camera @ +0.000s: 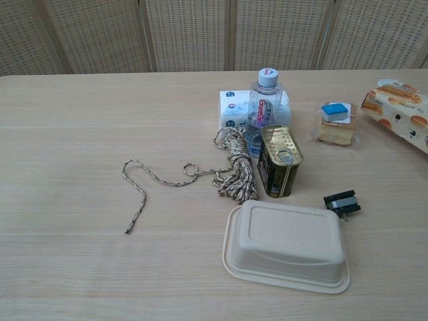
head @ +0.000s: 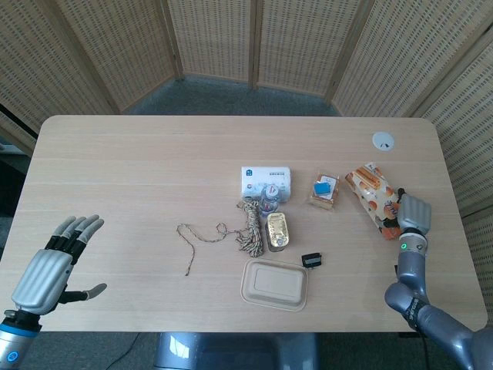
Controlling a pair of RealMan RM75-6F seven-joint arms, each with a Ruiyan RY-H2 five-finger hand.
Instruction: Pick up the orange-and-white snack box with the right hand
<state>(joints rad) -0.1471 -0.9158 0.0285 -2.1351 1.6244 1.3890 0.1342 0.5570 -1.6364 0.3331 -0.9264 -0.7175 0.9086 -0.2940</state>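
Note:
The orange-and-white snack box (head: 370,196) is at the table's right side, tilted, and in the chest view the snack box (camera: 400,112) hangs clear of the tabletop. My right hand (head: 412,212) grips its near end, fingers wrapped around it; the chest view does not show this hand. My left hand (head: 52,266) hovers over the front left corner, palm down, fingers spread, holding nothing.
Mid-table are a white tissue pack (head: 266,179), a water bottle (camera: 265,100), a gold tin can (head: 277,230), a coiled rope (head: 248,223), a beige lidded tray (head: 275,284), a black clip (head: 311,260) and a wrapped snack with a blue label (head: 324,190).

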